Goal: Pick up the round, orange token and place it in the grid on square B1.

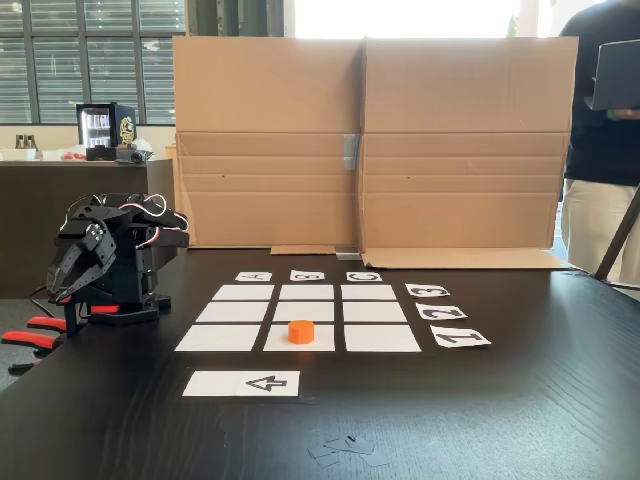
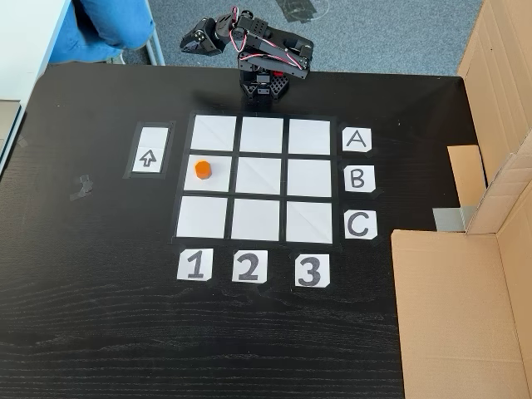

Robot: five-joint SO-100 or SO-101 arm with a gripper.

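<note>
The token sits upright on the grid, in the cell that lines up with the B label and the 1 label, which is square B1; in a fixed view from above that is the middle cell of the grid's left column, with the token toward the cell's left side and inside its edges. In a fixed view from tabletop level, the same token shows at lower centre of the frame, in the middle cell of the nearest row. The arm is folded up at its base, at the top centre of the frame from above, well apart from the token, with the jaws reaching toward the upper left, over the edge of the dark tabletop. From tabletop level the jaws hang at the left edge of the frame, pointing down; they hold nothing, and whether they are parted or closed cannot be told. A white strip with a black arrow lies just left of the grid in the frame from above. Cardboard panels stand behind the grid in the low view, and a person stands at the far right edge.
</note>
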